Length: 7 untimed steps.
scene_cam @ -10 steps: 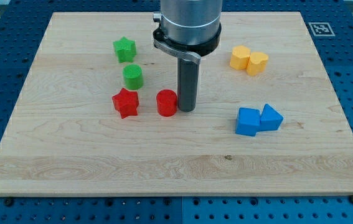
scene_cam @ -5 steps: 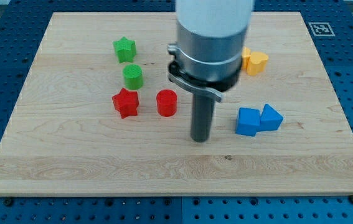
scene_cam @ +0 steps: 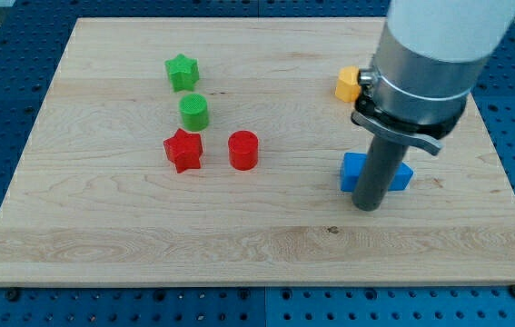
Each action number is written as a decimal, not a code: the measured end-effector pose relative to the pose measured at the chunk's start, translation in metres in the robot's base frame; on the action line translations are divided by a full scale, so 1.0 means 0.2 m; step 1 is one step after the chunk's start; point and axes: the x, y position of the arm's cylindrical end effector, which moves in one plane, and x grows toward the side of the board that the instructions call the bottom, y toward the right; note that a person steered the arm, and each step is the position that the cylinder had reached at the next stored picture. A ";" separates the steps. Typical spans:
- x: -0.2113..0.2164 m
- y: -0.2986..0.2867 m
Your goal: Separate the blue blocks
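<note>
Two blue blocks sit together right of the board's middle, largely hidden behind my rod. The blue cube (scene_cam: 351, 171) shows at the rod's left and the second blue block (scene_cam: 403, 175) shows as a sliver at its right. My tip (scene_cam: 367, 206) rests on the board just below them, in front of the spot where they meet. Whether the tip touches them cannot be told.
A green star (scene_cam: 182, 72), a green cylinder (scene_cam: 193, 112), a red star (scene_cam: 183, 150) and a red cylinder (scene_cam: 243, 150) lie at the left-centre. A yellow block (scene_cam: 347, 84) shows beside the arm at the upper right. The wooden board (scene_cam: 130, 236) ends near the view's bottom.
My tip has moved right and down, from beside the red cylinder to just below the blue blocks. The arm now hides most of the blue and yellow blocks. The blue cube has moved slightly; no other block has visibly moved.
</note>
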 end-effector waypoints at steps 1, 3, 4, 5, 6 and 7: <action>-0.04 -0.07; -0.04 -0.11; -0.04 -0.03; -0.03 0.13; -0.03 0.23; -0.08 0.23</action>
